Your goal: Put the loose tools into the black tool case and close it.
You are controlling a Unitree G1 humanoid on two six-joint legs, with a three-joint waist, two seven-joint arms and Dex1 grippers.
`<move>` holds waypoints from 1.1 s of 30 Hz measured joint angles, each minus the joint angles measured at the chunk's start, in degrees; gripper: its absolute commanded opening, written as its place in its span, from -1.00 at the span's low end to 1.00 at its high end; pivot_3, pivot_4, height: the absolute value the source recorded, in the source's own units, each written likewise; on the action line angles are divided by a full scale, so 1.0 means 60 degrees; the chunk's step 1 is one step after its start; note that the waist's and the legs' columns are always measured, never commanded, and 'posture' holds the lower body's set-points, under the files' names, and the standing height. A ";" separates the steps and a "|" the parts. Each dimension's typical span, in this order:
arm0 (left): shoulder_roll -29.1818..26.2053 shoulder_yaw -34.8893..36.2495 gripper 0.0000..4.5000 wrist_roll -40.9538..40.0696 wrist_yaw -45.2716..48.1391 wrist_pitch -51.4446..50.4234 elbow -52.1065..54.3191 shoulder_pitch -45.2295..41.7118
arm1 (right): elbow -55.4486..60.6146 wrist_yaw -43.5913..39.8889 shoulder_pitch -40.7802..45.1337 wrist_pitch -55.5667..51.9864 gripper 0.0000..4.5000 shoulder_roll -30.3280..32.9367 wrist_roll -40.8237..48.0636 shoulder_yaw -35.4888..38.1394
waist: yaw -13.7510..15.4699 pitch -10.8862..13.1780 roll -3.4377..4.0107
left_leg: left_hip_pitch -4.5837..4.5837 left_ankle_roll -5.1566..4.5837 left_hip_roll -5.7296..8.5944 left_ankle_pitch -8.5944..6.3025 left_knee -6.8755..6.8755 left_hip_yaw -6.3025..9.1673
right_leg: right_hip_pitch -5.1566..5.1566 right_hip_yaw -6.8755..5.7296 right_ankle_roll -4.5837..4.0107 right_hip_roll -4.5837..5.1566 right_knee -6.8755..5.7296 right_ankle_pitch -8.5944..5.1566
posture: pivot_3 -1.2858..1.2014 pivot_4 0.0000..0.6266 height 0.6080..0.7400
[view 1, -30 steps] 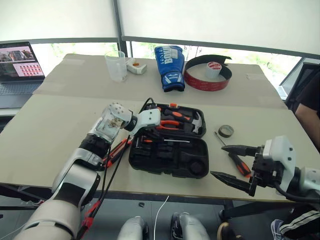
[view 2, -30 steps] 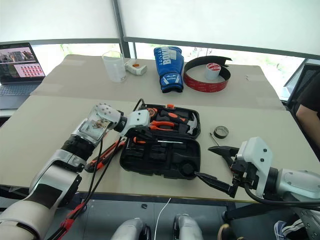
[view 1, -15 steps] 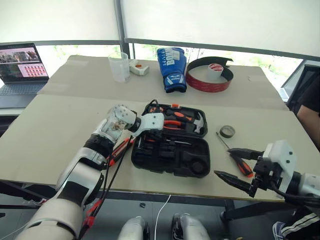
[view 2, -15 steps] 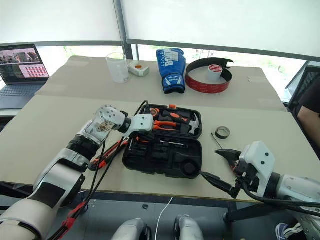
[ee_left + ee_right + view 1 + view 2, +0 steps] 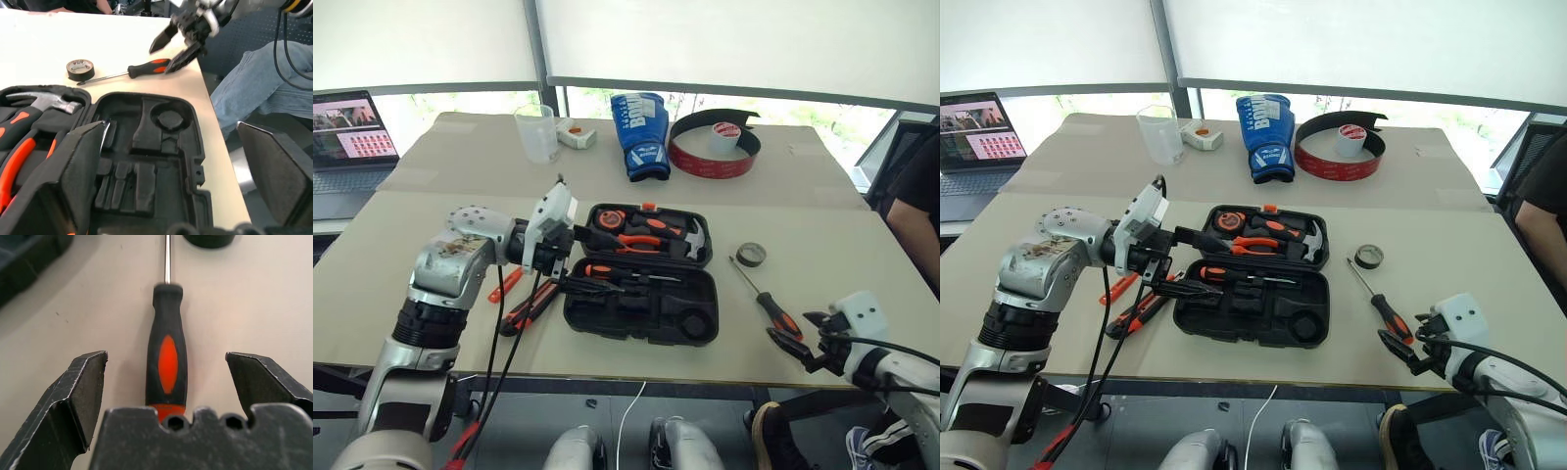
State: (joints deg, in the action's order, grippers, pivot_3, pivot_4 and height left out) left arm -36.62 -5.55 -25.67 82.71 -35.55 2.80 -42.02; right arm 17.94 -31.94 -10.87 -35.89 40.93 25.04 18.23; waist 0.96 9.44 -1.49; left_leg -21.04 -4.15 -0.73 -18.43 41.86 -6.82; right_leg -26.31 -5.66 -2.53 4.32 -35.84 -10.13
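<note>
On the beige table (image 5: 401, 245) the case (image 5: 646, 274) lies open, pliers (image 5: 641, 242) and hammer (image 5: 697, 238) in its lid, apparently a screwdriver (image 5: 619, 273) in the near half. The left gripper (image 5: 576, 259) hangs over it, spread, empty. The right gripper (image 5: 166, 396), wide, straddles another screwdriver's handle (image 5: 167, 364) without touching.

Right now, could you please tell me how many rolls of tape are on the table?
3. A small dark roll lies right of the tool case; a large red-and-black ring sits at the far side; a small white roll stands inside that ring. None seems hidden.
</note>
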 measured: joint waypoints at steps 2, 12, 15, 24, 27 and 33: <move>-0.0207 -0.0005 1.00 -0.0243 -0.0056 -0.0314 0.0102 0.0001 | -0.0271 -0.0012 0.0175 0.0108 0.16 -0.0184 -0.0020 -0.0001 | -0.0027 0.0000 0.0002 | 0.0000 0.0006 -0.0002 0.0003 -0.0003 0.0000 | -0.0005 0.0003 -0.0005 -0.0006 -0.0003 -0.0003 | 0.03 -0.52 0.80; -0.1960 0.0112 1.00 0.0162 0.0218 0.0793 0.0195 0.1354 | 0.0541 -0.0103 0.0201 0.0379 -0.55 -0.0763 0.0624 0.1138 | -0.0058 0.0007 0.0030 | 0.0009 0.0018 -0.0003 0.0008 -0.0009 -0.0004 | -0.0008 0.0009 -0.0017 -0.0003 -0.0008 -0.0010 | 0.03 -0.52 0.80; -0.2417 0.0538 1.00 0.0077 0.0190 0.0772 0.0427 0.2140 | 0.1279 -0.0785 0.1077 0.0395 -0.55 -0.0111 0.0972 0.0885 | -0.0156 0.0016 0.0045 | 0.0020 0.0019 -0.0003 0.0007 -0.0015 -0.0012 | -0.0011 0.0024 -0.0016 -0.0004 -0.0007 -0.0010 | 0.03 -0.52 0.80; -0.2508 0.0612 1.00 -0.0197 0.0057 0.0807 0.0812 0.2279 | 0.0250 -0.3550 0.4583 0.1873 -0.55 0.0956 -0.0847 -0.3774 | -0.0021 0.0020 0.0038 | -0.0005 0.0009 0.0011 0.0004 -0.0020 -0.0010 | -0.0024 0.0004 -0.0029 -0.0003 0.0001 -0.0018 | 0.03 -0.52 0.80; -0.2506 0.0587 1.00 -0.0208 -0.0019 0.0837 0.0831 0.2270 | -0.0897 -0.4089 0.5630 0.2942 -0.55 0.0941 -0.2135 -0.5012 | -0.0020 0.0021 0.0036 | -0.0011 0.0008 0.0012 0.0003 -0.0019 -0.0010 | -0.0028 0.0000 -0.0024 -0.0002 0.0000 -0.0023 | 0.03 -0.52 0.80; -0.2500 0.0587 1.00 -0.0231 -0.0225 0.0840 0.0841 0.2257 | -0.2289 -0.4377 0.6390 0.4283 -0.55 0.0786 -0.3319 -0.5596 | -0.0050 0.0021 0.0037 | -0.0011 0.0011 0.0010 0.0005 -0.0019 -0.0010 | -0.0027 -0.0004 -0.0026 0.0001 -0.0002 -0.0029 | 0.03 -0.52 0.80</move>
State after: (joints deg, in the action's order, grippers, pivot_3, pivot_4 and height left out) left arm -51.62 -2.03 -27.05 81.35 -30.51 7.84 -28.47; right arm 4.21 -58.20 27.47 -10.20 45.65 5.13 -15.35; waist 0.66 9.57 -1.27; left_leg -21.11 -4.08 -0.67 -18.40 41.74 -6.89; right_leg -26.47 -5.69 -2.69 4.32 -35.86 -10.31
